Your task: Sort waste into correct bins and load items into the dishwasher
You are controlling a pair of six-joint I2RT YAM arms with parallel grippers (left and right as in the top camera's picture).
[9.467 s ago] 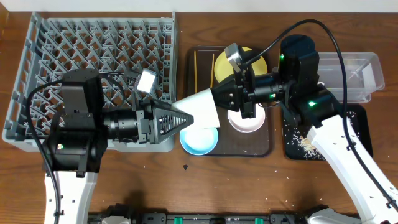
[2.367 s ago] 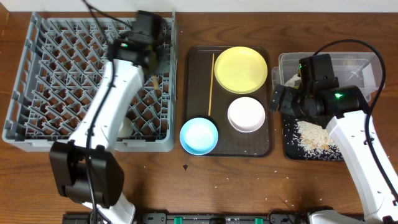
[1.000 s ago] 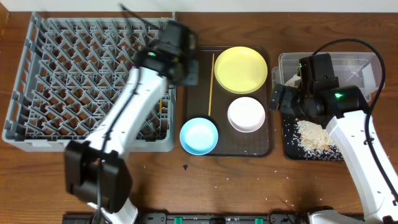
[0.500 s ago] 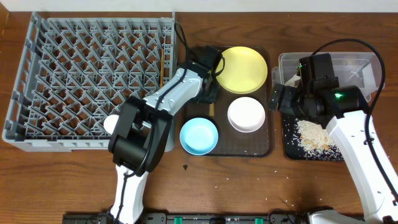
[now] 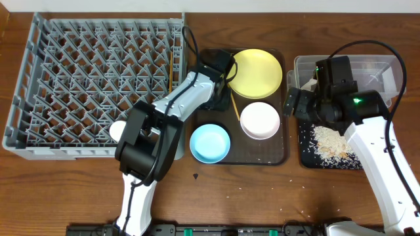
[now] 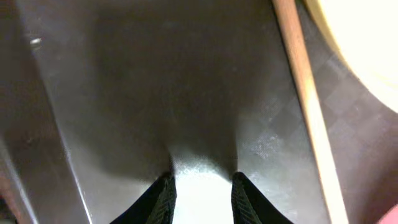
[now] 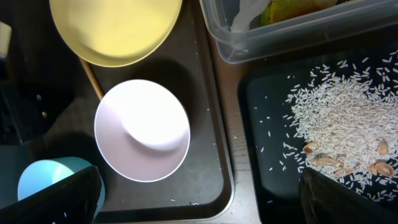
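My left gripper (image 5: 220, 101) is low over the brown serving tray (image 5: 275, 157). Its jaws stand slightly apart on the bare tray floor, with nothing between them (image 6: 204, 199). One chopstick (image 5: 234, 108) (image 6: 305, 106) lies tilted just to its right, untouched. Another chopstick (image 5: 172, 69) stands in the grey dishwasher rack (image 5: 39, 85). The yellow plate (image 5: 254, 72), white bowl (image 5: 260, 120) and blue bowl (image 5: 210, 143) sit on the tray. My right gripper (image 5: 298, 101) (image 7: 199, 199) hovers wide open and empty between the tray and the bins.
The clear tub (image 5: 374, 85) (image 7: 298, 28) holds white paper (image 7: 249, 12) and a wrapper (image 7: 286, 7). Rice (image 5: 328, 141) (image 7: 348, 118) lies in the black tray (image 5: 308, 157). A cream cup (image 5: 117, 129) shows at the rack's front edge beside my left arm. Stray grains dot the black tray.
My left arm has swung from the rack's right edge down onto the brown tray. The chopstick on the tray has shifted from straight to tilted, its lower end now further right. My right arm is still.
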